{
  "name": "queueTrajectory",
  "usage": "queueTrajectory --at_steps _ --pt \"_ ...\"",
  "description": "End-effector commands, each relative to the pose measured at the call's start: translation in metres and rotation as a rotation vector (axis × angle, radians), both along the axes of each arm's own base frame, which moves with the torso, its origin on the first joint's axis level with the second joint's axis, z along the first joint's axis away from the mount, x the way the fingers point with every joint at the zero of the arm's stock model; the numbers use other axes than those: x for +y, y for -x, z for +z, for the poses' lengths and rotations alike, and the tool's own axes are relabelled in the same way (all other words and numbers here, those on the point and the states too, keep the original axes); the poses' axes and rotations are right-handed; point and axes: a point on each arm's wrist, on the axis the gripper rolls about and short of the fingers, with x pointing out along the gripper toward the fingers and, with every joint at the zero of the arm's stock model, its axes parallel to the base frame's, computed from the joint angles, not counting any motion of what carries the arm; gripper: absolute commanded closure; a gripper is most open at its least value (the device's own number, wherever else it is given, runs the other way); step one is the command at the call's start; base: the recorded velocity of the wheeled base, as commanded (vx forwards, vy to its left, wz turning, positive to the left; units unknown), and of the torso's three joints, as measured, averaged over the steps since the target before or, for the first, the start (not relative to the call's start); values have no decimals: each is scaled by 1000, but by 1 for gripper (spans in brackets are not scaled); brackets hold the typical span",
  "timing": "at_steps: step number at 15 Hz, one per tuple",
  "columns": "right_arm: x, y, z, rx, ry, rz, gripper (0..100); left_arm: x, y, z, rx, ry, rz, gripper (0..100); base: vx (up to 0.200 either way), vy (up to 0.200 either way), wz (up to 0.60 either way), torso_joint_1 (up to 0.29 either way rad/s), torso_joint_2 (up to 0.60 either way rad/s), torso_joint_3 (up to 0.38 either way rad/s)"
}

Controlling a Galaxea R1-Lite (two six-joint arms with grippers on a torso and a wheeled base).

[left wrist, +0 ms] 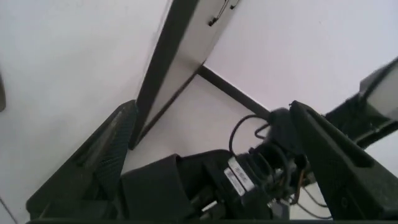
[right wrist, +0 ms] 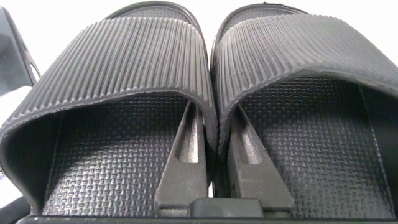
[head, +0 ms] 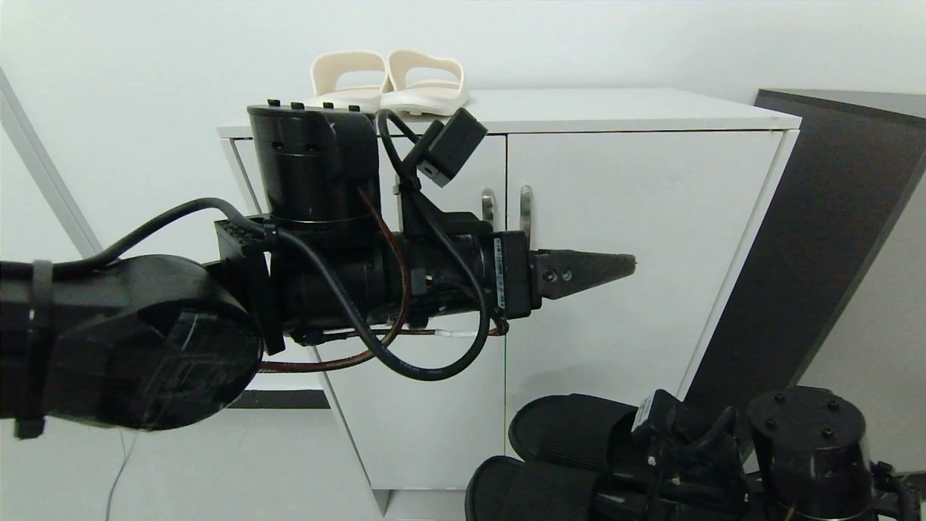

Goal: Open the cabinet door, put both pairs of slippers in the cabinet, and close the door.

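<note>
A plain white wall (head: 145,87) stands behind a white cabinet (head: 636,239). Both of its doors are shut, and their metal handles (head: 526,208) sit side by side at the middle seam. The cabinet's right edge runs close along a dark grey panel (head: 832,253). To its left the wall goes down to a black baseboard (head: 282,399), with a pale slanting bar (head: 43,166) at the far left.

My left arm (head: 325,275) lies across the left door and hides much of it. My left jaws reach in front of the right door, just right of the handles and a little below them; I cannot tell whether they touch the door. From the head they look like one wedge, but my left wrist view shows the fingers (left wrist: 99,155) spread wide apart. Right of them the door face lies open up to the cabinet's edge.

The cream slippers (head: 391,79) sit side by side on the cabinet top, toward its left end. The black slippers (head: 571,434) are low and near, before the foot of the right door, held by my right jaws. One finger (right wrist: 183,165) lies inside each slipper under its strap, pinching the two inner walls together.

A white label (head: 499,271) sits on my left wrist and another (left wrist: 239,177) on my right arm; the print on both is too small to read.
</note>
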Motion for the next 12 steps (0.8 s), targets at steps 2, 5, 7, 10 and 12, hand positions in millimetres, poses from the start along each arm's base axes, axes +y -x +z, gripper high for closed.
queueTrajectory --at_steps 2,5,7,10,12 --pt "0 0 -1 3 4 1 100 0 -5 0 3 2 21 0 0 0 0 0 0 0" --pt "1 0 -2 7 8 2 100 0 -7 1 -12 0 105 0 0 0 0 0 0 0" --pt "1 0 -2 6 9 2 100 -4 -14 0 -34 -15 187 0 0 0 0 0 0 0" --pt "1 0 -2 4 8 2 100 -6 -21 1 -73 -27 253 0 0 0 0 0 0 0" --pt "1 0 -2 4 8 2 100 -5 -27 2 -73 -29 285 0 0 0 0 0 0 0"
